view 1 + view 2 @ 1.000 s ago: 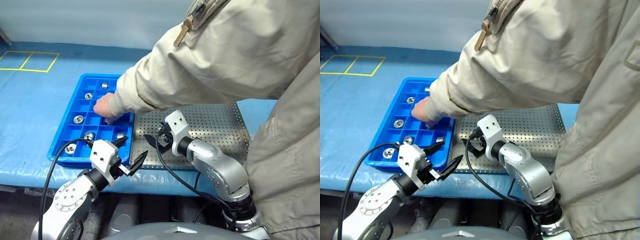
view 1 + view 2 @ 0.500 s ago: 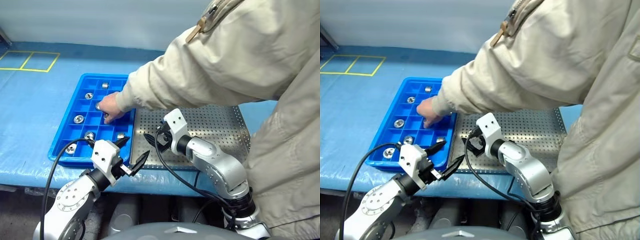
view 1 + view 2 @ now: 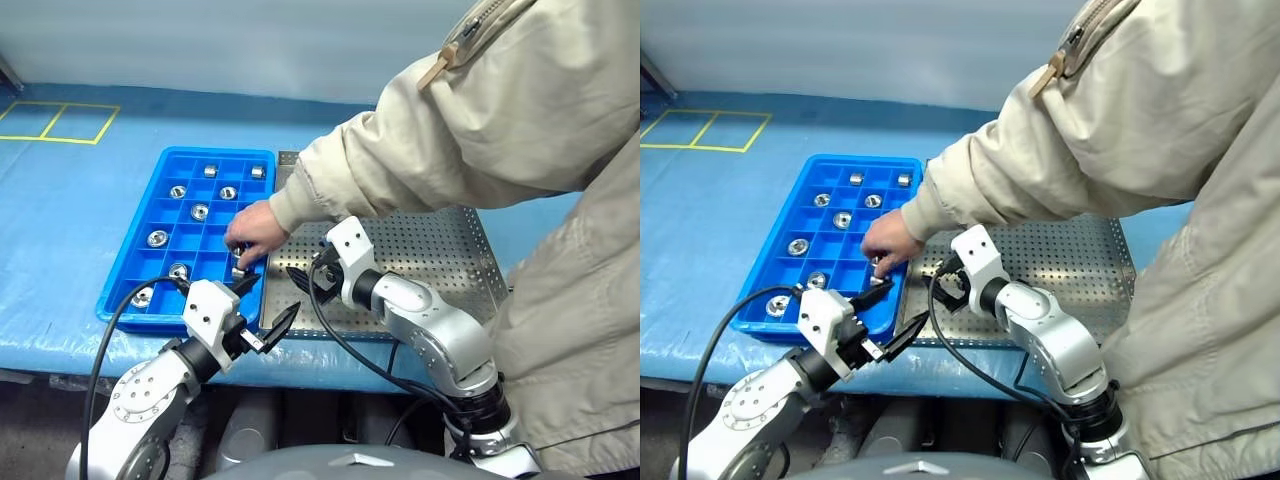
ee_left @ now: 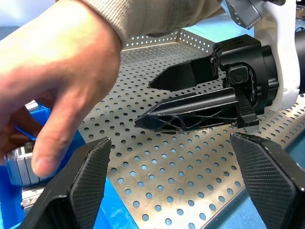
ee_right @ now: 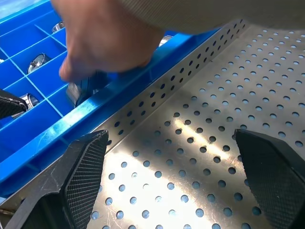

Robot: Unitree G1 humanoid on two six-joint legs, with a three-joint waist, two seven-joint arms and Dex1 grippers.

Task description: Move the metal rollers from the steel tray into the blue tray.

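Metal rollers (image 3: pixel 157 238) sit in separate compartments of the blue tray (image 3: pixel 150 262); a person's hand (image 3: pixel 252 232) pinches one over its near right corner; steel tray (image 3: pixel 440 250) just right; left gripper (image 3: pixel 264 300) and right gripper (image 3: pixel 300 282) both spread, empty.

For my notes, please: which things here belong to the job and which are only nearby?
Belong to the job:
- small shiny metal rollers
- bright blue plastic compartment tray
- perforated steel tray

Only nearby:
- person's hand reaching into the blue tray
- yellow tape squares
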